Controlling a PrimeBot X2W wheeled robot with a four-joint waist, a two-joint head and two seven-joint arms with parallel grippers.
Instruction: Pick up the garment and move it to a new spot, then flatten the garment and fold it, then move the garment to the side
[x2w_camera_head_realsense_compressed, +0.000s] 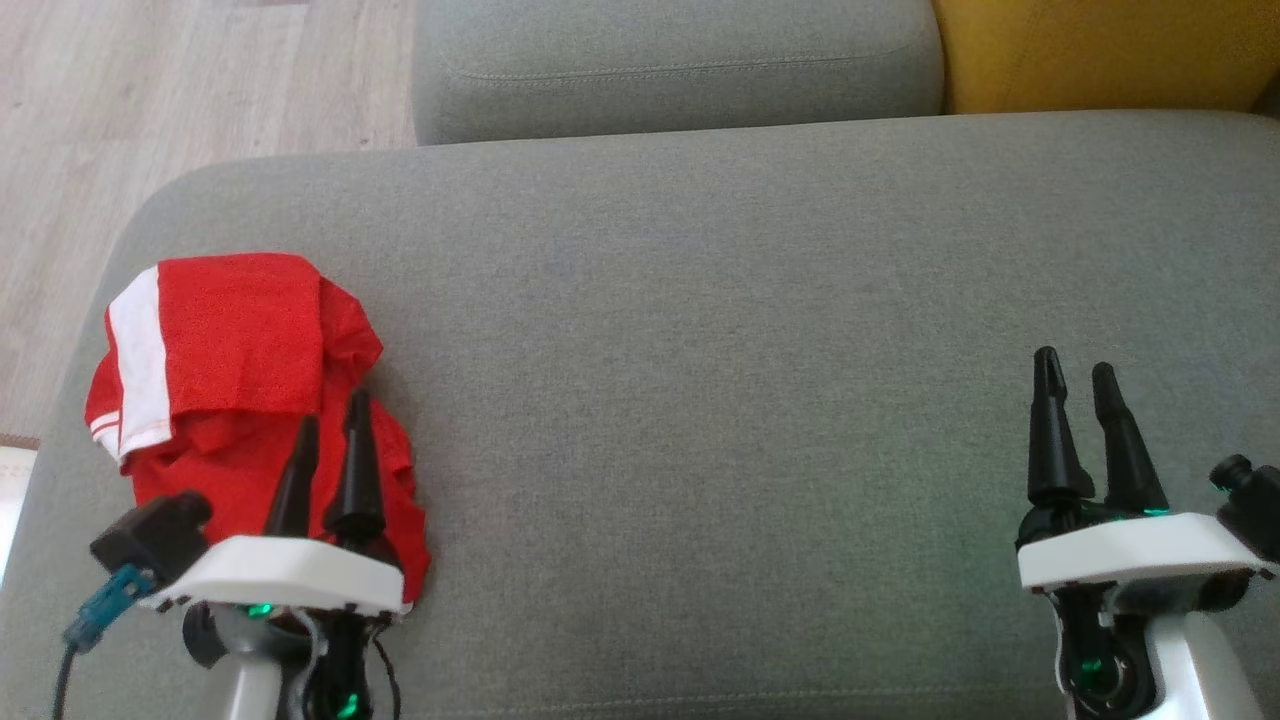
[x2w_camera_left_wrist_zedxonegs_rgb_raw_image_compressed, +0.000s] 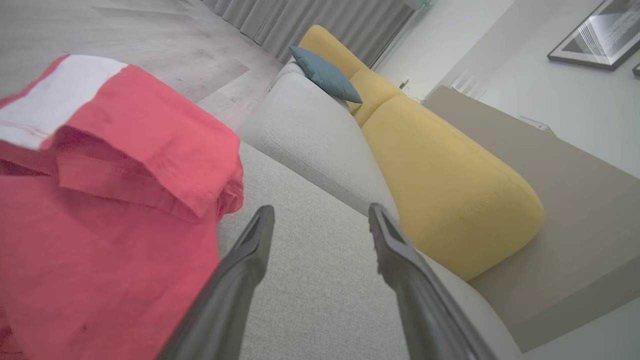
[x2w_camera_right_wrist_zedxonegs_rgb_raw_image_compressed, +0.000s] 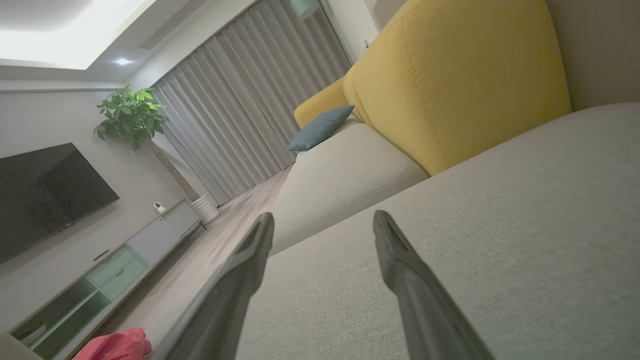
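Garment (x2w_camera_head_realsense_compressed: 240, 380), red with a white band (x2w_camera_head_realsense_compressed: 140, 350), lies roughly folded at the left end of the grey sofa seat (x2w_camera_head_realsense_compressed: 720, 350) as I steer the rig from afar. My left claw (x2w_camera_head_realsense_compressed: 333, 408) hangs over the garment's near right side, its two fingers spread wide and holding nothing. From its wrist camera the fingers frame bare upholstery just beside the cloth's edge, and I cannot tell whether the finger nearest the cloth touches it. My right claw (x2w_camera_head_realsense_compressed: 1074, 360) hovers well apart at the seat's right end, equally wide and empty.

I judge the job to be about done, with the garment folded and set at the side and my left claw drawing away. To lift the garment again I would shift the left claw leftward so both fingers straddle a thick fold rather than the single bottom layer. Then I would press lightly into the cushion and close on several layers at once, so the garment lifts as one piece.

The garment sits near the seat's rounded left edge, beyond which is wooden floor (x2w_camera_head_realsense_compressed: 200, 80), so any carry should go rightward. There the seat is bare between the two claws, with ample room to spread the cloth. Behind, a second grey cushion (x2w_camera_head_realsense_compressed: 680, 60) and a yellow backrest (x2w_camera_head_realsense_compressed: 1100, 50) bound the work area.
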